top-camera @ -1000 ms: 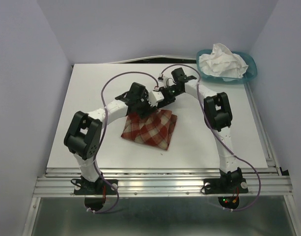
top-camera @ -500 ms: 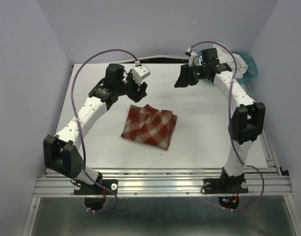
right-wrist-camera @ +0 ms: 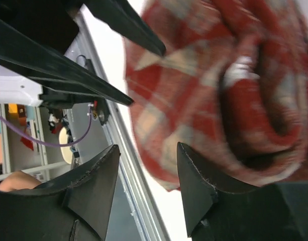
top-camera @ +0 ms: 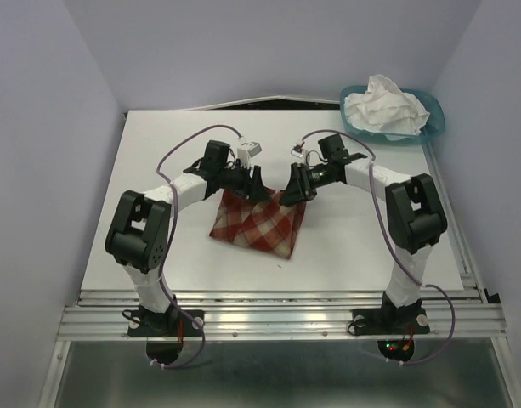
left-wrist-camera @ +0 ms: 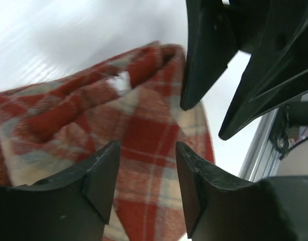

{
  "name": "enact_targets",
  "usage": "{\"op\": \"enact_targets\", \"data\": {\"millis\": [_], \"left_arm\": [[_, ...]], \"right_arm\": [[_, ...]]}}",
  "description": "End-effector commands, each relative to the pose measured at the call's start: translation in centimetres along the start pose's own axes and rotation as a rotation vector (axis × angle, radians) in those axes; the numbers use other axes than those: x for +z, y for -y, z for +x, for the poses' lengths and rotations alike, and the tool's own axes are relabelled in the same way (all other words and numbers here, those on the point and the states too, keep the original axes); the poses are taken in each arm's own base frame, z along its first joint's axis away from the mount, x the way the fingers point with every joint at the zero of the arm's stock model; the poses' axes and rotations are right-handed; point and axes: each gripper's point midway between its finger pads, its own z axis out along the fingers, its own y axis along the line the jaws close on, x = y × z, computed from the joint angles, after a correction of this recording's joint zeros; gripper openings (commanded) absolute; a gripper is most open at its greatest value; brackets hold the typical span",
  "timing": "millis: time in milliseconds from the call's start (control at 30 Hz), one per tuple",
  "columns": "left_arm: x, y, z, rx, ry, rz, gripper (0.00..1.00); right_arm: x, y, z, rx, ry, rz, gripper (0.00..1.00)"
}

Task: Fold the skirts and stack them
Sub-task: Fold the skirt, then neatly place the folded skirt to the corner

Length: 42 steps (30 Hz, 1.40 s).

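The red-and-cream plaid skirt (top-camera: 260, 224) lies folded in a rough square at the middle of the table. Both grippers hang over its far edge, tips facing each other. My left gripper (top-camera: 254, 185) is open, and the plaid skirt (left-wrist-camera: 143, 115) shows through the gap in my left gripper (left-wrist-camera: 147, 150). My right gripper (top-camera: 292, 190) is also open; in its wrist view the right gripper (right-wrist-camera: 147, 150) has the rumpled plaid skirt (right-wrist-camera: 219, 75) just past one finger. The white skirt (top-camera: 383, 104) sits crumpled in the teal basket at the far right.
The teal basket (top-camera: 437, 121) stands at the table's far right corner. The white table (top-camera: 158, 170) ends in an aluminium rail (top-camera: 277, 316) at the near edge. Lilac walls close in the left, back and right.
Half a second ago both arms were stretched toward the far side of the table. They have come back down to the plaid skirt's far edge, much as one second ago.
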Motion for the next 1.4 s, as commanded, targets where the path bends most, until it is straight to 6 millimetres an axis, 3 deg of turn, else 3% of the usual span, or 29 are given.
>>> {"op": "enact_targets", "data": {"millis": [0, 100, 267, 367, 433, 467, 533, 567, 600, 667, 700, 800, 867, 900, 1000, 1033, 1100, 1267, 1367], "left_arm": [[1.0, -3.7, -1.7, -0.116, 0.081, -0.004, 0.6], [1.4, -7.7, -1.5, -0.2, 0.094, -0.045, 0.61], [1.9, -12.0, -0.8, -0.272, 0.091, -0.092, 0.62], [1.3, -13.0, -1.3, -0.278, 0.11, -0.108, 0.64], [0.3, -12.6, -2.6, -0.252, 0.137, -0.118, 0.66], [-0.4, -12.6, -3.0, -0.23, 0.14, -0.133, 0.67], [-2.3, -11.9, -5.5, -0.143, 0.184, -0.194, 0.68], [-3.3, -12.1, -6.0, -0.097, 0.185, -0.254, 0.72], [-5.1, -10.7, -8.0, -0.033, 0.229, -0.282, 0.75], [-7.3, -9.7, -9.3, 0.048, 0.246, -0.352, 0.8], [-9.3, -8.0, -11.3, 0.112, 0.296, -0.408, 0.89], [-11.8, -4.7, -12.0, 0.24, 0.303, -0.531, 0.99], [-11.8, -3.1, -10.9, 0.246, 0.273, -0.583, 0.99], [-11.2, -1.4, -10.1, 0.255, 0.263, -0.628, 0.99], [-9.9, 0.6, -6.0, 0.234, 0.203, -0.667, 0.99], [-8.4, 2.4, -4.8, 0.214, 0.201, -0.65, 0.99], [-7.3, 3.1, -2.3, 0.204, 0.181, -0.656, 0.99], [-5.3, 3.2, -0.6, 0.148, 0.174, -0.68, 0.99], [-3.8, 2.3, 0.9, 0.119, 0.127, -0.698, 0.99]], "right_arm": [[1.4, 4.3, 0.6, -0.014, -0.012, 0.036, 0.54], [2.2, 7.8, 1.1, -0.026, -0.031, 0.126, 0.53], [2.3, 10.7, 1.5, -0.056, -0.051, 0.227, 0.53], [1.7, 12.2, 1.0, -0.107, -0.066, 0.315, 0.53], [0.7, 12.8, -0.6, -0.147, -0.043, 0.382, 0.53], [0.2, 12.3, -1.1, -0.162, -0.035, 0.402, 0.53], [-0.7, 11.1, -2.5, -0.19, -0.009, 0.423, 0.56], [-1.4, 9.5, -2.9, -0.195, 0.001, 0.414, 0.57], [-1.7, 8.5, -3.3, -0.197, 0.015, 0.402, 0.59], [-2.4, 6.0, -4.2, -0.189, 0.049, 0.374, 0.64], [-3.2, 4.0, -4.9, -0.222, 0.08, 0.361, 0.71], [-5.2, -0.7, -6.5, -0.229, 0.167, 0.337, 0.79], [-6.2, -2.3, -7.2, -0.246, 0.212, 0.349, 0.86], [-6.7, -2.9, -7.5, -0.254, 0.23, 0.357, 0.97], [-8.4, -4.2, -8.2, -0.283, 0.288, 0.423, 1.0], [-8.9, -4.2, -8.4, -0.294, 0.303, 0.448, 1.0], [-10.0, -4.3, -8.5, -0.306, 0.333, 0.505, 1.0], [-12.5, -3.5, -8.3, -0.292, 0.38, 0.588, 1.0], [-13.3, -3.0, -8.1, -0.285, 0.391, 0.621, 1.0]]}}
